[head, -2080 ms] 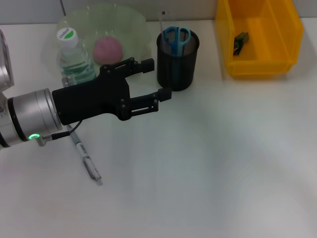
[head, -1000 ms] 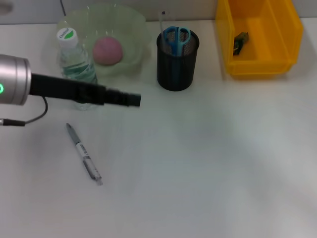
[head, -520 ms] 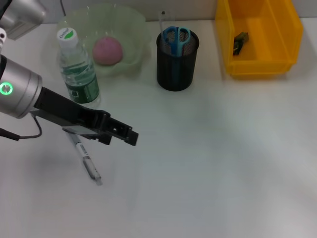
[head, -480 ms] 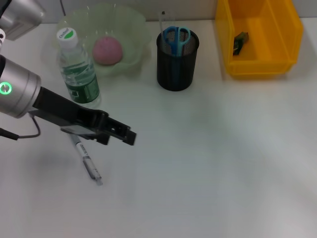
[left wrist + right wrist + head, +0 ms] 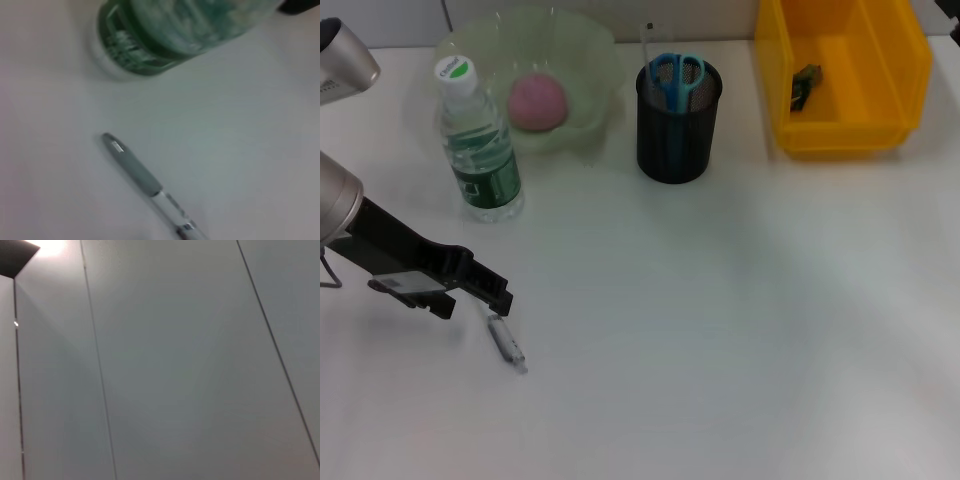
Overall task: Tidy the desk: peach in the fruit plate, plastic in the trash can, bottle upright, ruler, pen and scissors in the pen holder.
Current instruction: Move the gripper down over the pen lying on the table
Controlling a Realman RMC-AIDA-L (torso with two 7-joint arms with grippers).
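The pen (image 5: 505,340) lies flat on the white desk at the front left; the left wrist view shows its grey barrel (image 5: 135,170) with the bottle's green label (image 5: 145,50) beyond it. My left gripper (image 5: 470,285) hangs low over the pen's far end and covers that part. The bottle (image 5: 478,140) stands upright. The pink peach (image 5: 538,100) rests in the pale green fruit plate (image 5: 590,60). Blue scissors (image 5: 677,72) and a clear ruler (image 5: 647,40) stick up out of the black mesh pen holder (image 5: 675,135). A dark scrap of plastic (image 5: 807,85) lies in the yellow bin (image 5: 880,130). The right gripper is only just in view at the top right corner.
The bottle stands just behind my left gripper, with the plate behind it. The yellow bin fills the back right corner. The right wrist view shows only a grey panelled wall (image 5: 160,360).
My left arm has swung away from the pen holder, past the bottle, and down toward the front left. It now hangs over the pen's far end. Nothing on the desk moved.
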